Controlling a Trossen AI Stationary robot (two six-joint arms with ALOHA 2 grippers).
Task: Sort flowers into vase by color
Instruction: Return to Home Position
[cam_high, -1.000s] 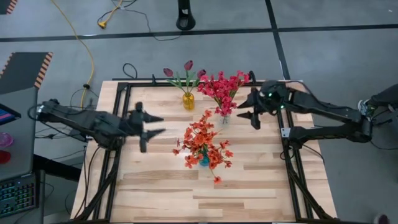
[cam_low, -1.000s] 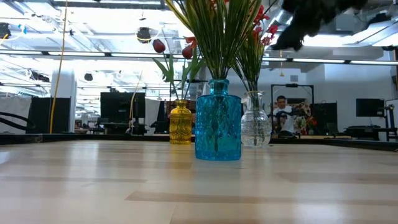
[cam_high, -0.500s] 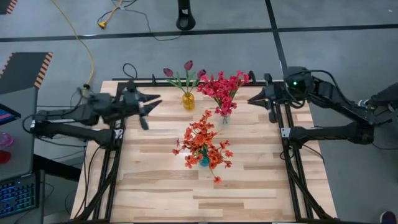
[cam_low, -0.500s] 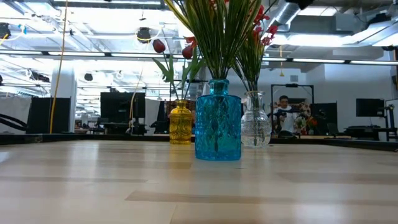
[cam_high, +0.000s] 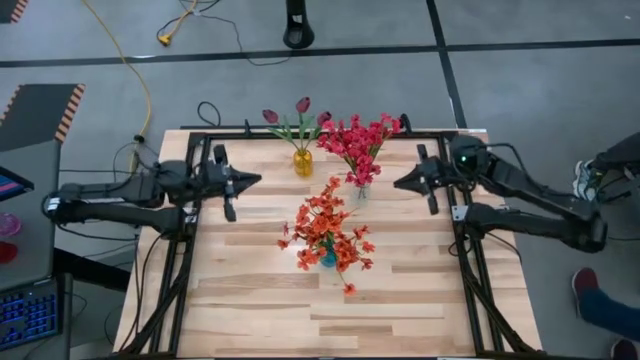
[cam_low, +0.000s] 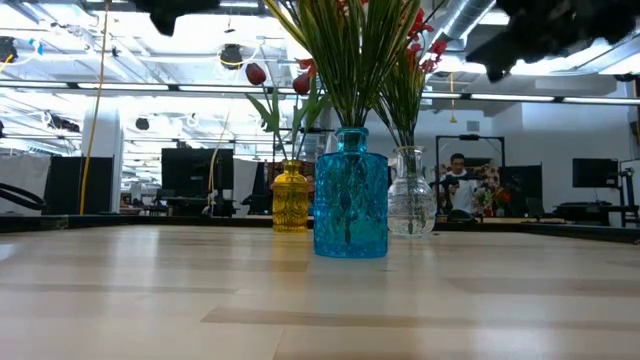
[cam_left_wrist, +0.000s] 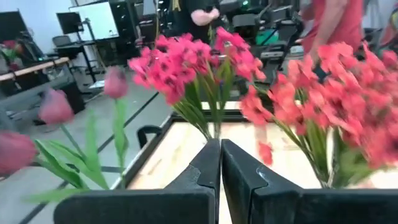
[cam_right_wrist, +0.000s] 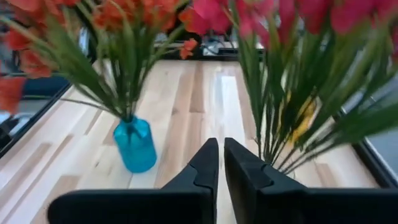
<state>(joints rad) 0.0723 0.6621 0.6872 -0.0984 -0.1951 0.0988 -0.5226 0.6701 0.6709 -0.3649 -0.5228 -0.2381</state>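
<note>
Overhead, blue vase is mostly hidden by orange flowers, yet seen whole in the low view. Left gripper and right gripper are held clenched, empty, flanking it.

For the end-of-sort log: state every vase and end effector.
Blue glass vase: upright, holds orange-red flower sprays.
Yellow glass vase: upright, holds dark maroon tulip buds.
Clear glass vase: upright, holds crimson-pink flower sprays.
Left end effector: shut, empty, over table left side.
Right end effector: shut, empty, over table right side.
</note>
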